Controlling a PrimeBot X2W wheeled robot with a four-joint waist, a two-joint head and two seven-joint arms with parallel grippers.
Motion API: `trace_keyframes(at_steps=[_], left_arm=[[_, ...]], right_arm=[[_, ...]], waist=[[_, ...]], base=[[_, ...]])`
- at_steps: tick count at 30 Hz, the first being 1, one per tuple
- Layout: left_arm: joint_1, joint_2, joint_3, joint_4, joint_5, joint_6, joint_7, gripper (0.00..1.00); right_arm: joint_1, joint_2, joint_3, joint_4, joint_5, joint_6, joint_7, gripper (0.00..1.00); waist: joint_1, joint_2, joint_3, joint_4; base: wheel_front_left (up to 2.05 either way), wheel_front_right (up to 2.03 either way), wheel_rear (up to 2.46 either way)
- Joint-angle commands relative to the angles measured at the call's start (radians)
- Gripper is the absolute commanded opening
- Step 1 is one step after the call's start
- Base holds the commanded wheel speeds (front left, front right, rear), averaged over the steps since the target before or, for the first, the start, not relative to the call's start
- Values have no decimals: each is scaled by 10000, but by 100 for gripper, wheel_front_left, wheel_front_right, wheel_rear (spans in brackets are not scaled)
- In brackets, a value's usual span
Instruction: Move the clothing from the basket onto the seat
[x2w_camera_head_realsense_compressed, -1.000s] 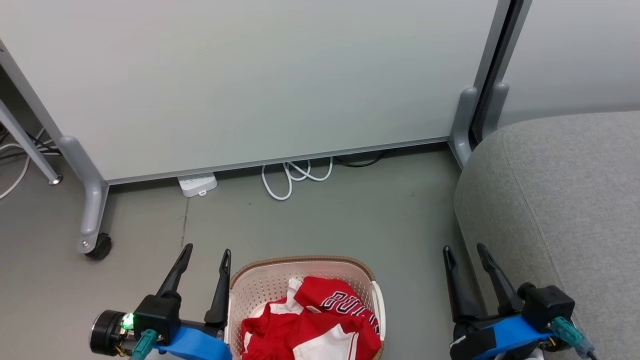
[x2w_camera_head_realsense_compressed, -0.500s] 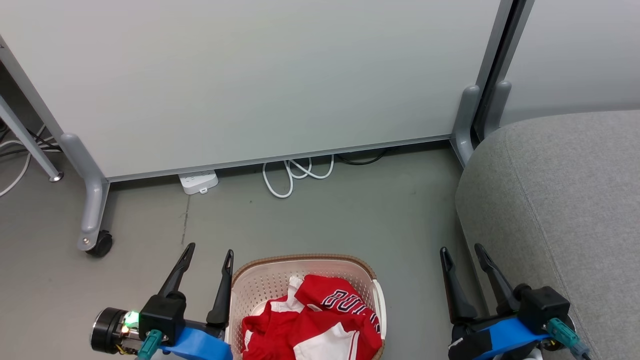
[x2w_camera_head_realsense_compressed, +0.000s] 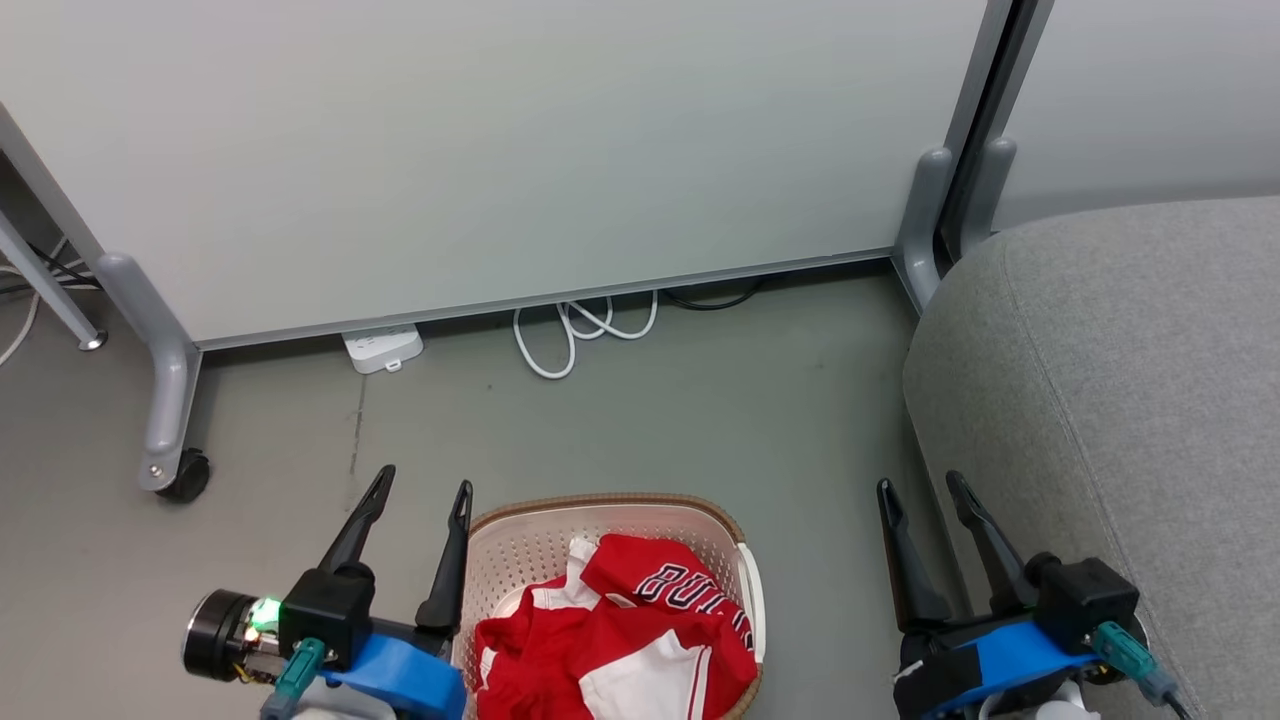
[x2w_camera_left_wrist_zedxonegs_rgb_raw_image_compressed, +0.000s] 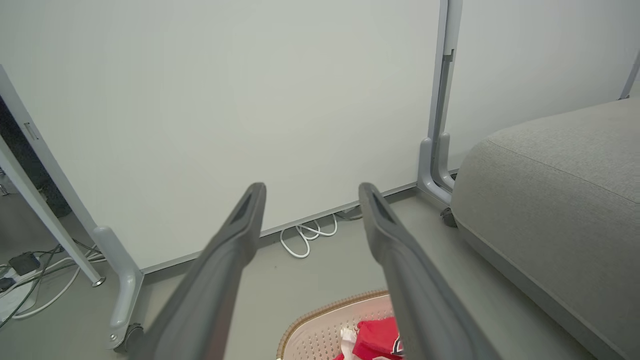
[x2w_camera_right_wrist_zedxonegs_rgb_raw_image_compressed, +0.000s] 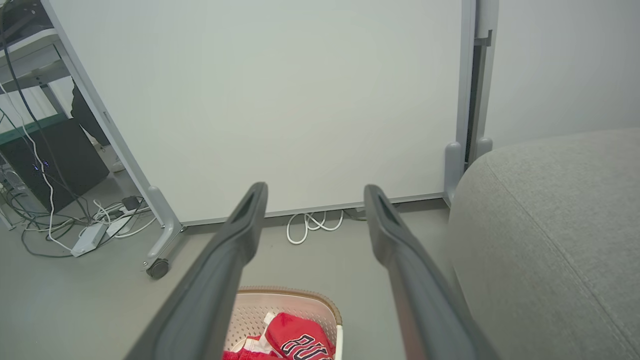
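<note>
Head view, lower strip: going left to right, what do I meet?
Left gripper, open → basket with the clothing in it → right gripper, open → seat, running to the right edge.

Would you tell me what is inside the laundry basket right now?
Inside the basket lies crumpled red clothing with white panels and chest lettering. It covers most of the floor, so anything beneath the heap is hidden.

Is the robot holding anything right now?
No, nothing. The left gripper and right gripper are open and empty; the red clothing lies in the basket.
</note>
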Motion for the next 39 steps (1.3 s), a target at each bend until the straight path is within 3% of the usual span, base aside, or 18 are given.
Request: trace_keyframes(at_steps=[1, 9, 20, 33, 39], left_arm=[[-289, 89, -45, 61, 54, -80, -35, 100], [-1525, 408, -618, 798, 267, -445, -33, 100], [-3629, 1165, -2383, 2836, 480, -683, -33, 100], [-5578, 2205, -5785, 5227, -157, -674, -33, 100], [-6497, 2432, -7521, 6408, -407, -675, -32, 100]], right_arm=[[-170, -42, 16, -13, 14, -3, -13, 100], [-640, -39, -3, -148, 52, -3, -13, 100], [-1562, -35, -50, -514, 37, -3, -11, 100], [-2552, -35, -53, -871, 98, -3, -12, 100], [-2971, -33, -169, -1070, 155, -3, -12, 100]], waist=[[0, 0, 185, -103], [0, 0, 1130, -548], [0, 0, 2969, -1174], [0, 0, 4735, -1802], [0, 0, 5591, -2049]], base=[[0, 0, 0], [0, 0, 0], [0, 0, 0], [0, 0, 0], [0, 0, 0]])
